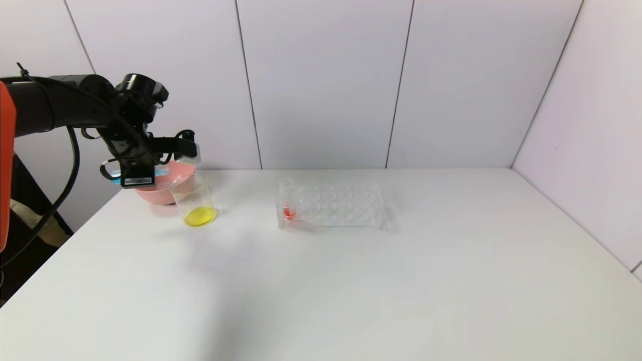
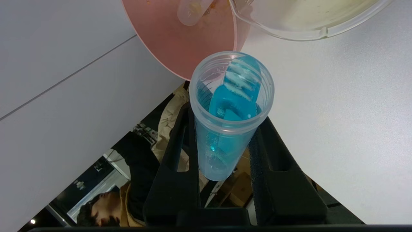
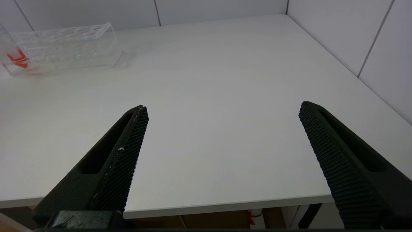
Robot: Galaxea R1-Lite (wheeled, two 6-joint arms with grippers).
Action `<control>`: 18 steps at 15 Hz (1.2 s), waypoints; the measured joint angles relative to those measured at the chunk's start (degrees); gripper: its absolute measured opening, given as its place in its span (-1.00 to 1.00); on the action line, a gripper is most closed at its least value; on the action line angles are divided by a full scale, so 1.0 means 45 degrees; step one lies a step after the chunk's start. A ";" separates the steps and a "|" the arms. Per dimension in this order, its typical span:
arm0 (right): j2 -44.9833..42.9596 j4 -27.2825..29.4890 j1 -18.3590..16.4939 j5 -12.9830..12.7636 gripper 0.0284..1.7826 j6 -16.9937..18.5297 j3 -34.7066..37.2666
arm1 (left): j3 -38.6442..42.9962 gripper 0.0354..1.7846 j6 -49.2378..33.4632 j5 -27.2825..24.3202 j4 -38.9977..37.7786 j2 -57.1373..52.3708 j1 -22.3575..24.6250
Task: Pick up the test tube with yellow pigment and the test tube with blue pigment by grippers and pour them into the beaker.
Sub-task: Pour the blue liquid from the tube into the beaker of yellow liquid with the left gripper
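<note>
My left gripper (image 1: 186, 150) is shut on the test tube with blue pigment (image 1: 161, 173) and holds it tipped nearly level. The tube's mouth is just above the rim of the beaker (image 1: 196, 200). In the left wrist view the tube (image 2: 235, 83) sits between the black fingers (image 2: 180, 154), with blue liquid lying along its inside, and the beaker rim (image 2: 305, 32) is just beyond it. The beaker holds yellow liquid (image 1: 199, 216) at its bottom. No test tube with yellow pigment shows. My right gripper (image 3: 222, 108) is open and empty over the table's front edge.
A pink bowl (image 1: 176, 176) stands right behind the beaker, and a clear emptied tube (image 2: 190, 13) lies in it. A clear many-holed rack (image 1: 331, 204) stands mid-table with a red-orange tube (image 1: 289, 210) at its left end. Walls close the back and right.
</note>
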 joint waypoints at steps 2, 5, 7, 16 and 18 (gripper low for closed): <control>0.0000 0.0000 0.0000 -0.0005 0.92 -0.0003 0.0000 | 0.0000 -0.52 0.0000 0.0043 0.0030 0.0000 -0.0060; 0.0000 0.0000 -0.0005 -0.0005 0.92 0.0000 0.0000 | 0.0000 -0.52 -0.0005 0.0098 0.0019 0.0000 -0.0084; 0.0000 0.0000 0.0000 -0.0005 0.92 -0.0003 0.0000 | -0.0011 -0.52 0.0000 0.0111 0.0019 0.0000 -0.0092; 0.0000 -0.0005 -0.0005 -0.0005 0.92 0.0000 0.0000 | -0.0060 -0.52 -0.0019 0.0393 0.0011 0.0000 -0.0257; 0.0000 0.0000 -0.0011 0.0000 0.92 0.0000 0.0000 | -0.0060 -0.52 -0.0019 0.0417 0.0000 0.0000 -0.0274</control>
